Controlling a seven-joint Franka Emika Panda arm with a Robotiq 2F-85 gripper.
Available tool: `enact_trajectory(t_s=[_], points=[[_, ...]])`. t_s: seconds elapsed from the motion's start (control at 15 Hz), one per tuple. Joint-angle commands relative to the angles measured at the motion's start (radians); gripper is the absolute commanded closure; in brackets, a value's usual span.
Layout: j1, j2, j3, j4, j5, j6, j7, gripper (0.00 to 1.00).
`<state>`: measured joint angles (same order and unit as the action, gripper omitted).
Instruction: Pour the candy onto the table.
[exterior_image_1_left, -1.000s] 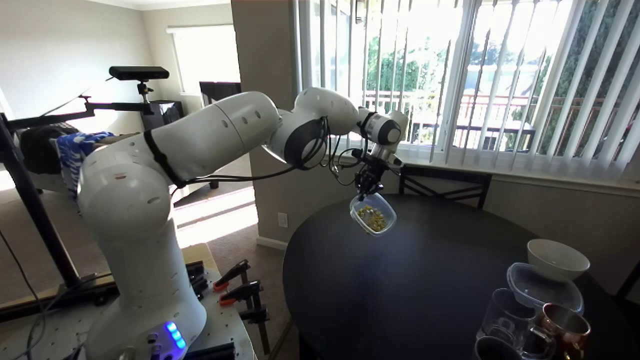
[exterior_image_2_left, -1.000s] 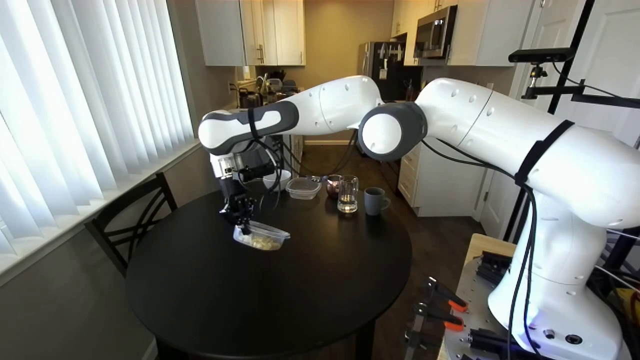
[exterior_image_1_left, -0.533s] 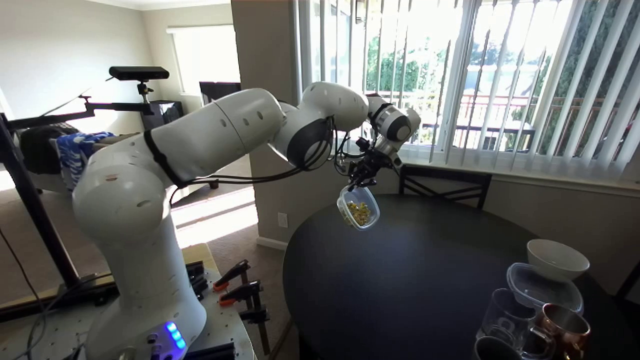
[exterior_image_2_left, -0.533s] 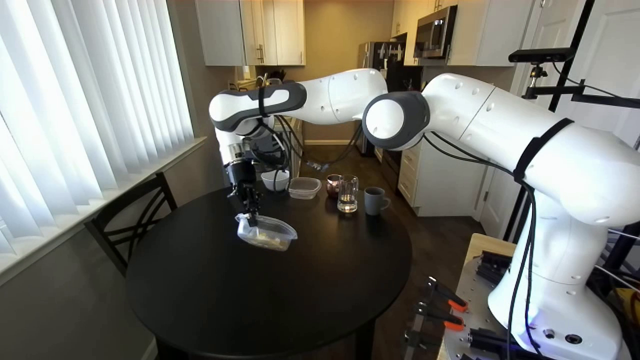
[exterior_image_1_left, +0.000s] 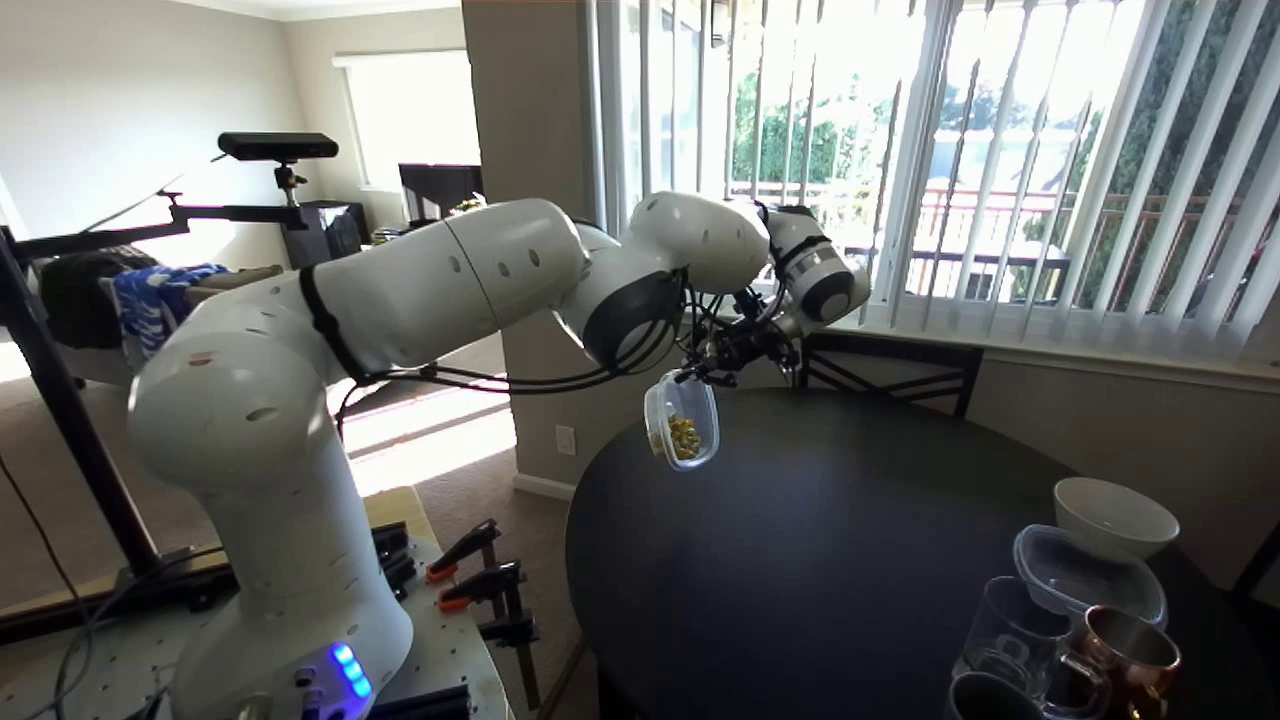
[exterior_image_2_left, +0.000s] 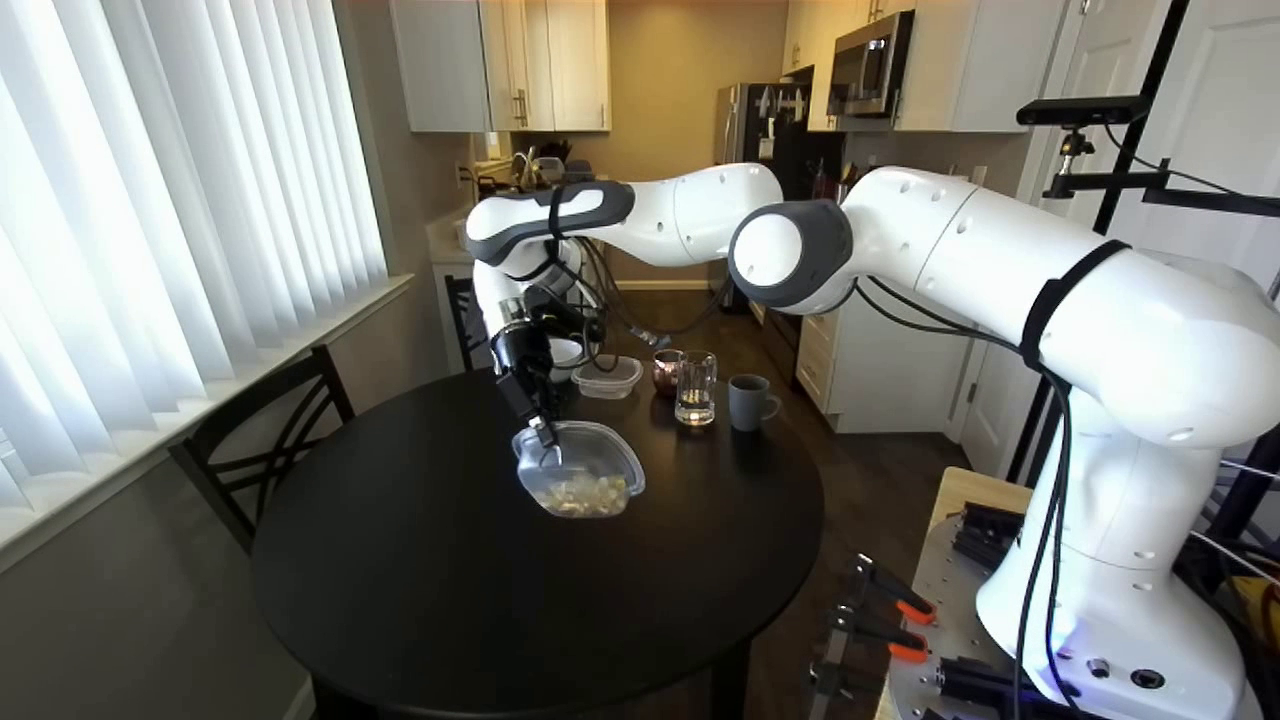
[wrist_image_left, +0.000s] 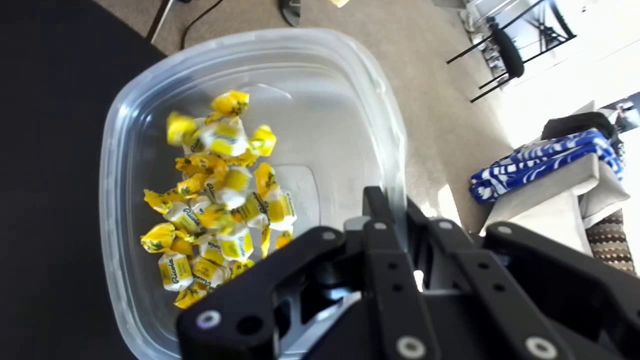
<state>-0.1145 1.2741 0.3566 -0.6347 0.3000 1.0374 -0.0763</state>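
The jaws of the gripper (wrist_image_left: 396, 214) pinch the rim of one clear, rounded-square plastic tub (wrist_image_left: 340, 120), only its thin wall between them; tilted, it has the candy (wrist_image_left: 232, 182) heaped inside. Only the wrist view resolves twist-wrapped, printed yellow-and-white pieces. In an exterior view, the round black table (exterior_image_2_left: 430, 600) bears, far side, one white bowl (exterior_image_2_left: 565, 353), one clear container (exterior_image_2_left: 608, 379), one glass mug (exterior_image_2_left: 696, 392), one coppery mug (exterior_image_2_left: 664, 372), one grey mug (exterior_image_2_left: 747, 403).

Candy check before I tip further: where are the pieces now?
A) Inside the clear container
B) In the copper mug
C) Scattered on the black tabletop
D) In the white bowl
A: the wrist view shows the yellow-and-white wrapped candy bunched inside the clear container, whose wall the gripper pinches.
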Motion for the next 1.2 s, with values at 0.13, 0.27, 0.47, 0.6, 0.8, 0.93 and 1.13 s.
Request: enact_trajectory(t_s=[0.13,0.27,0.47,0.6,0.8,0.93,1.13], points=[[-0.047,0.079,0.062,0.057,0.197,-0.113,0.232,0.98],[-0.055,0.105,0.080,0.071,0.253,-0.137,0.260,0.98],[-0.056,0.135,0.079,0.095,0.297,-0.104,0.302,0.98],[-0.058,0.149,0.078,0.109,0.309,-0.097,0.310,0.98],[-0.083,0.177,0.116,0.115,0.365,-0.177,0.296,0.98],[-0.066,0.197,0.082,0.149,0.436,-0.244,0.281,0.98],[-0.060,0.209,0.063,0.168,0.507,-0.292,0.283,0.98]])
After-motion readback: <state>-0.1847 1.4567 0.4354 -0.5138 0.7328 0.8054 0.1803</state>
